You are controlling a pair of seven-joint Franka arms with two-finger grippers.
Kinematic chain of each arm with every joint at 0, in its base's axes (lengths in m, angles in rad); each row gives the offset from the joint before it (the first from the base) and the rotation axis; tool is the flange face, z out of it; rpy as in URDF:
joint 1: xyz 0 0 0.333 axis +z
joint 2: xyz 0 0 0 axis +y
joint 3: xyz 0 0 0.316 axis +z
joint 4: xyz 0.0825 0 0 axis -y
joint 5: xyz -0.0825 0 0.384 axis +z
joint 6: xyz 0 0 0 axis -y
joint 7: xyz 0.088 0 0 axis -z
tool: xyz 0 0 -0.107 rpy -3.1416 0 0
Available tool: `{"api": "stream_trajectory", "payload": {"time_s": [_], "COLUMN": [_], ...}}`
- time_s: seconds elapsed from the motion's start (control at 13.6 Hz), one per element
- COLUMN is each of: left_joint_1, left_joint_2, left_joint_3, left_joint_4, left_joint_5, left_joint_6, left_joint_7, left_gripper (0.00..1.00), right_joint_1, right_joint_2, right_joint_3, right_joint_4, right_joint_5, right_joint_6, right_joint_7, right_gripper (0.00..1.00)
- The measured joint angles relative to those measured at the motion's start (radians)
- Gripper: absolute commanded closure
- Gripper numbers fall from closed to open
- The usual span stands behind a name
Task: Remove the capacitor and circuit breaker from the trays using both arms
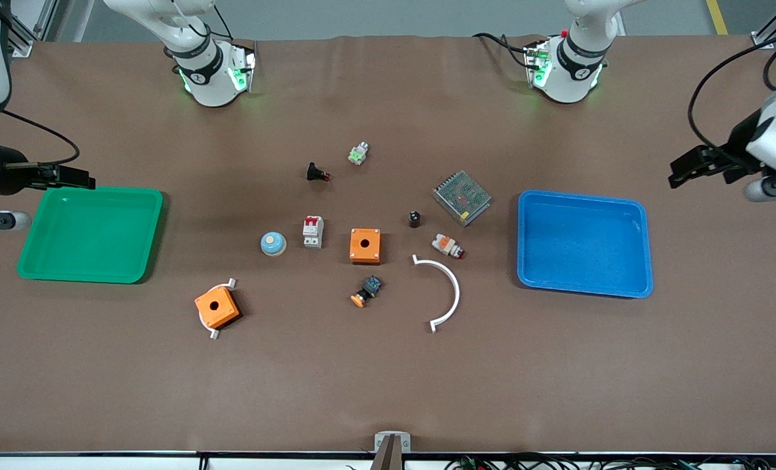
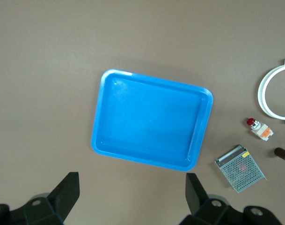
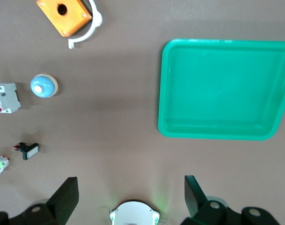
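Observation:
The capacitor [image 1: 414,219], a tiny black cylinder, stands near the table's middle beside a grey mesh box [image 1: 462,197]; it also shows at the edge of the left wrist view [image 2: 283,153]. The breaker [image 1: 313,231], white-grey with red levers, lies between a blue dome [image 1: 273,243] and an orange box [image 1: 365,245], and appears in the right wrist view too [image 3: 4,97]. My left gripper [image 1: 678,173] [image 2: 132,187] hangs open and empty beside the blue tray [image 1: 583,196]. My right gripper [image 1: 84,178] [image 3: 131,187] hangs open and empty by the green tray [image 1: 87,190].
Around the middle lie a black part with a red tip [image 1: 317,173], a green-white part [image 1: 358,153], a white-and-orange cylinder [image 1: 448,246], a black push-button with an orange cap [image 1: 367,291], a white arc [image 1: 443,294] and a second orange box [image 1: 217,308]. Both trays hold nothing.

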Motion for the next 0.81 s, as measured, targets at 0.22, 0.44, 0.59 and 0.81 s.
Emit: {"api": "stream_trajectory", "payload": {"time_s": [0.22, 0.44, 0.59, 0.81], "left_joint_1": [0.008, 0.008, 0.008, 0.008], "left_joint_2": [0.001, 0.004, 0.013, 0.026], "left_joint_3": [0.006, 0.005, 0.005, 0.006], "left_joint_4": [0.052, 0.082, 0.110, 0.131], "left_joint_5": [0.000, -0.001, -0.001, -0.001], "left_joint_6": [-0.016, -0.017, -0.017, -0.018], "left_joint_7": [0.007, 0.007, 0.007, 0.007], "left_gripper": [0.00, 0.00, 0.00, 0.00], "right_joint_1": [0.003, 0.003, 0.005, 0.022], "right_joint_2": [0.016, 0.033, 0.036, 0.030], "right_joint_3": [0.011, 0.011, 0.014, 0.020], "right_joint_4": [0.084, 0.115, 0.118, 0.119], "right_joint_5": [0.000, 0.000, 0.000, 0.000], "right_joint_6": [-0.030, -0.037, -0.039, -0.044], "right_joint_7": [0.022, 0.029, 0.029, 0.029], "right_gripper": [0.00, 0.00, 0.00, 0.00]}}
